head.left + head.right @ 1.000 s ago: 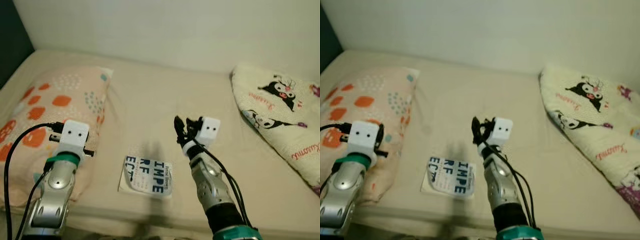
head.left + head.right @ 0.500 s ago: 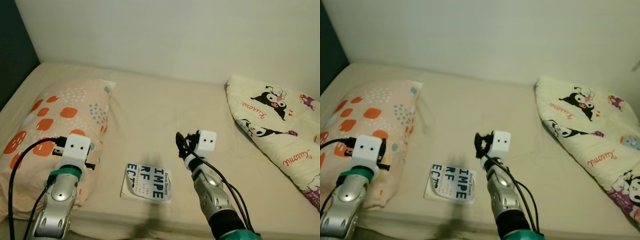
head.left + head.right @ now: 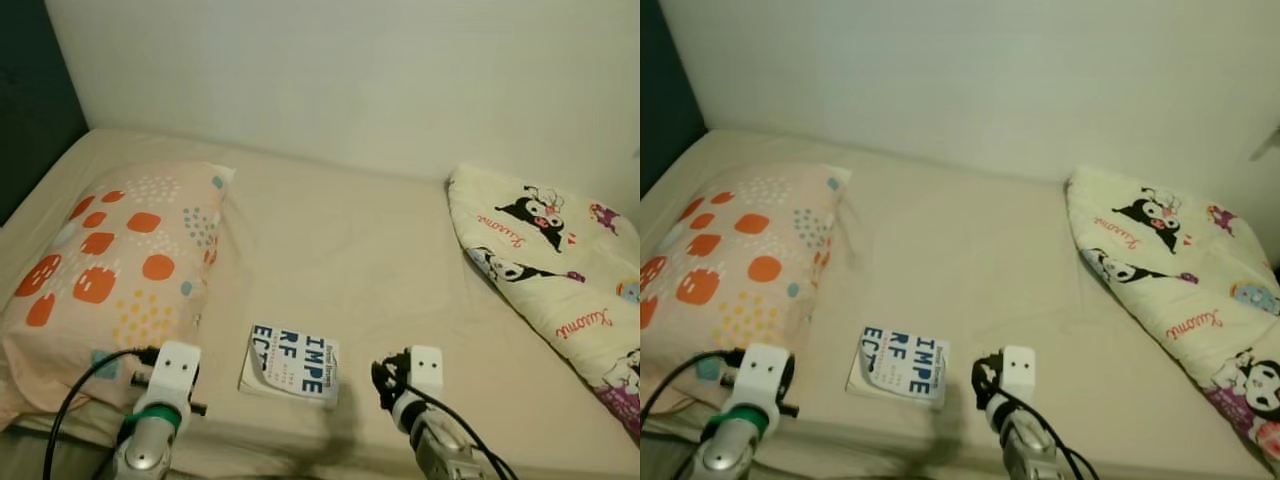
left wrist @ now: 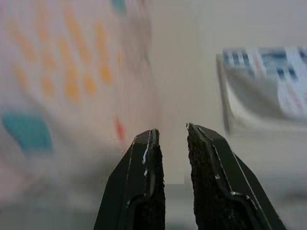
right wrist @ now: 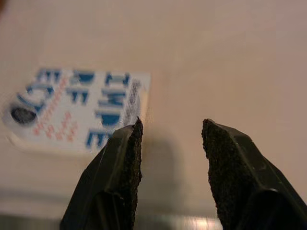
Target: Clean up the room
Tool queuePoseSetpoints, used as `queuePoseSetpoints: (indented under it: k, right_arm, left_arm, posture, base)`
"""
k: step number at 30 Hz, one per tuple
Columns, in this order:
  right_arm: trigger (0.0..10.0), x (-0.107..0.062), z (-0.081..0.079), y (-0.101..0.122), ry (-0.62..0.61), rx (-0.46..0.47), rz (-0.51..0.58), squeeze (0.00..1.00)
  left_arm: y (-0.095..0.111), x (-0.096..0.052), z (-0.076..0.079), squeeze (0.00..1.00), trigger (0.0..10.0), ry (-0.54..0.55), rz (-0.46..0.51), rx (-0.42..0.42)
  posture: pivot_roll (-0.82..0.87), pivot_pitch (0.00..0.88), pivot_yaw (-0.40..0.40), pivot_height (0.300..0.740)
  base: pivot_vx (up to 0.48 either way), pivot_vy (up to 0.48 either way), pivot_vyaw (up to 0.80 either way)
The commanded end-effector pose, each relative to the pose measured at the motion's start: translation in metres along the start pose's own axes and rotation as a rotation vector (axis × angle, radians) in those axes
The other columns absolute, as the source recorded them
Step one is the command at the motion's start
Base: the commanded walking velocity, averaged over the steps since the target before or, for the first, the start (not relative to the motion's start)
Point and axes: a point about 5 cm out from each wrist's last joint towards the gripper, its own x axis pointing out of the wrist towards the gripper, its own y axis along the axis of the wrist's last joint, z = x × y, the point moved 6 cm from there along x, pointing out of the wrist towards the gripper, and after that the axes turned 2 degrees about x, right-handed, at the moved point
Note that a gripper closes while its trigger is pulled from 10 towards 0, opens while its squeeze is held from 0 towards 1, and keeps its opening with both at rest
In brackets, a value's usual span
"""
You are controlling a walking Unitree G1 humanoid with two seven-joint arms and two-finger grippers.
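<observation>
A white book (image 3: 292, 364) with blue letters lies flat near the front edge of the beige bed (image 3: 330, 250); its cover corner curls up. My right gripper (image 3: 383, 378) hangs low at the bed's front edge, just right of the book, open with nothing between its fingers. In the right wrist view the book (image 5: 79, 103) lies ahead of one finger (image 5: 125, 158). My left gripper (image 4: 171, 136) sits low by the pillow's front corner, left of the book (image 4: 266, 84), its fingers a narrow gap apart and empty.
A peach pillow (image 3: 110, 270) with orange dots lies on the bed's left side. A cream blanket (image 3: 555, 265) with cartoon prints is bunched at the right. A pale wall (image 3: 350, 70) backs the bed, and a dark panel (image 3: 30, 90) stands at far left.
The camera is about where it was and shows more of the bed. Both arms have dropped toward the bed's front edge. The book lies where it was.
</observation>
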Motion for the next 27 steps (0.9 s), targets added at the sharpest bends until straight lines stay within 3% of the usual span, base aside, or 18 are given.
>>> queuePoseSetpoints:
  k: [1,4,7,11,16,20,25,27]
  right_arm:
    - [10.0,-0.008,0.006,-0.030,0.009,-0.058,-0.107,0.00]
    - [10.0,-0.013,0.007,-0.045,0.027,-0.099,-0.163,0.00]
    - [10.0,-0.026,0.008,-0.077,0.072,-0.149,-0.294,0.00]
    - [10.0,-0.038,0.007,-0.100,0.123,-0.207,-0.400,0.00]
    - [10.0,-0.041,0.015,-0.105,0.116,-0.297,-0.433,0.00]
    - [10.0,-0.039,0.015,-0.102,0.115,-0.306,-0.424,0.00]
    - [10.0,-0.033,-0.003,-0.097,0.158,-0.305,-0.396,0.00]
    - [10.0,-0.033,-0.003,-0.097,0.158,-0.305,-0.396,0.00]
  left_arm:
    - [-0.027,-0.006,0.028,0.00,10.0,-0.152,-0.077,-0.028]
    - [-0.036,-0.009,0.037,0.00,10.0,-0.203,-0.105,-0.014]
    - [-0.060,-0.013,0.047,0.00,10.0,-0.256,-0.189,0.011]
    - [-0.076,-0.013,0.046,0.00,10.0,-0.239,-0.251,-0.012]
    - [-0.088,-0.011,0.039,0.00,10.0,-0.183,-0.300,-0.002]
    - [-0.090,-0.011,0.037,0.00,10.0,-0.174,-0.305,-0.002]
    - [-0.093,-0.010,0.031,0.00,10.0,-0.136,-0.308,-0.029]
    - [-0.093,-0.010,0.031,0.00,10.0,-0.136,-0.308,-0.029]
  posture:
    - [0.25,0.013,-0.095,0.740]
    - [0.25,0.010,-0.103,0.740]
    - [0.24,0.008,-0.110,0.740]
    - [0.23,0.004,-0.117,0.740]
    - [0.24,0.006,-0.128,0.740]
    - [0.24,0.007,-0.127,0.740]
    - [0.24,0.010,-0.128,0.740]
    - [0.24,0.010,-0.128,0.740]
  base:
    - [0.000,0.000,0.00]
    - [0.000,0.000,0.00]
    - [0.000,0.000,0.00]
    - [0.000,0.000,0.00]
    - [0.000,0.000,0.00]
    - [0.000,0.000,0.00]
    - [-0.057,0.000,0.00]
    - [-0.285,0.000,0.00]
